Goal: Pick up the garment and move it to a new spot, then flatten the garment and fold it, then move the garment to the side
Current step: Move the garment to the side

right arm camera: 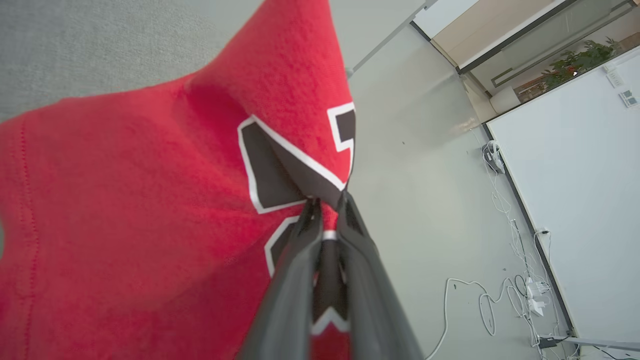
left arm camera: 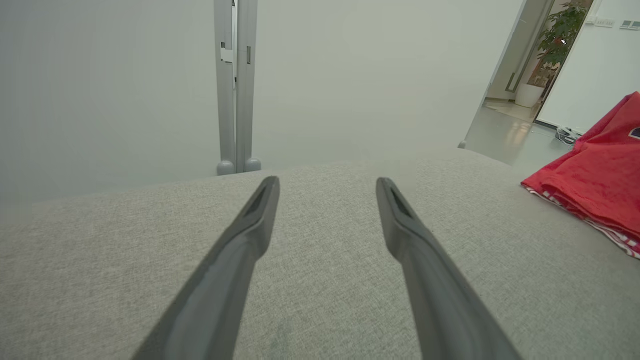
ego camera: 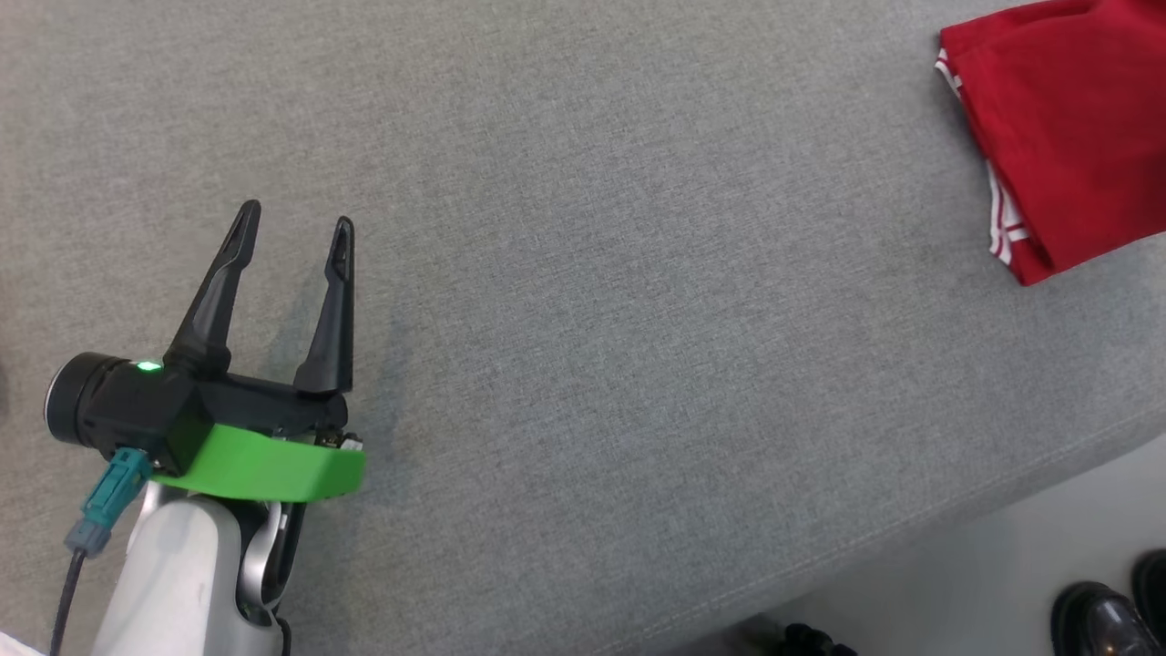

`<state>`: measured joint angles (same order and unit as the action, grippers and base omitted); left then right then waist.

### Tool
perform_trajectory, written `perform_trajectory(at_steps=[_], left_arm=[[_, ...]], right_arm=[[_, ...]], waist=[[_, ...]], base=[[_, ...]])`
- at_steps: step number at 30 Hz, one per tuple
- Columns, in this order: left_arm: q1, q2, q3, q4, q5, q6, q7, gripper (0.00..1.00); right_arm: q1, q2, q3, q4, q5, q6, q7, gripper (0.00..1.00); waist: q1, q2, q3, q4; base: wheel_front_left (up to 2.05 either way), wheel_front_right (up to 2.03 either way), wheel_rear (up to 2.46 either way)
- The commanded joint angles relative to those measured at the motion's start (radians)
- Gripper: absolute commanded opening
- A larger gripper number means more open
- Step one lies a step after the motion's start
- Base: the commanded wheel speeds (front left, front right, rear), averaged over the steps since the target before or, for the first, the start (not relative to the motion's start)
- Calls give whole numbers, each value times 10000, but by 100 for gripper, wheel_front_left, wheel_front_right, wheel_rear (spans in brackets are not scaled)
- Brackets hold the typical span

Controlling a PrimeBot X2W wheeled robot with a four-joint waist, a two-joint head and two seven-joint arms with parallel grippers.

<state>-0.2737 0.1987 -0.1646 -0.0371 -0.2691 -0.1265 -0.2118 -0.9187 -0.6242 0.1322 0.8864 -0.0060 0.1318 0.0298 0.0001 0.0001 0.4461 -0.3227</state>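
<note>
Garment [right arm camera: 125,200] pinched in R gripper [right arm camera: 327,205]; L gripper [ego camera: 296,228] spread, empty.

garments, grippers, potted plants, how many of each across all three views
red garment: 1
grippers: 2, the left gripper open over the grey fabric surface, the right gripper shut on the red garment
potted plant: 1, in the doorway beyond
total: 4
</note>
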Motion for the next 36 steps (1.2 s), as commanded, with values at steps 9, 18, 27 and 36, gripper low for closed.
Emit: perform_trajectory(at_steps=[9,18,27,36], left_arm=[[-228,26,-207,-112,-139,-21,74,100],[84,-322,-261,544,-403,49,-307,100],[918,-703,-41,1191,-718,136,-507,100],[1976,-937,530,1789,-769,406,-536,100]], right_arm=[[-325,31,-1213,375,-2182,-22,-1230,100],[366,814,-1709,459,-3399,-22,-2263,100],[1471,1824,-1342,297,-2539,-22,-2886,100],[4484,2964,-1809,-2579,-191,-20,-2948,100]], waist=[[-1,-1,291,215],[-1,-1,-974,684],[-1,-1,-2949,1159],[-1,-1,-4441,1695]], base=[[0,0,0],[0,0,0],[0,0,0],[0,0,0]])
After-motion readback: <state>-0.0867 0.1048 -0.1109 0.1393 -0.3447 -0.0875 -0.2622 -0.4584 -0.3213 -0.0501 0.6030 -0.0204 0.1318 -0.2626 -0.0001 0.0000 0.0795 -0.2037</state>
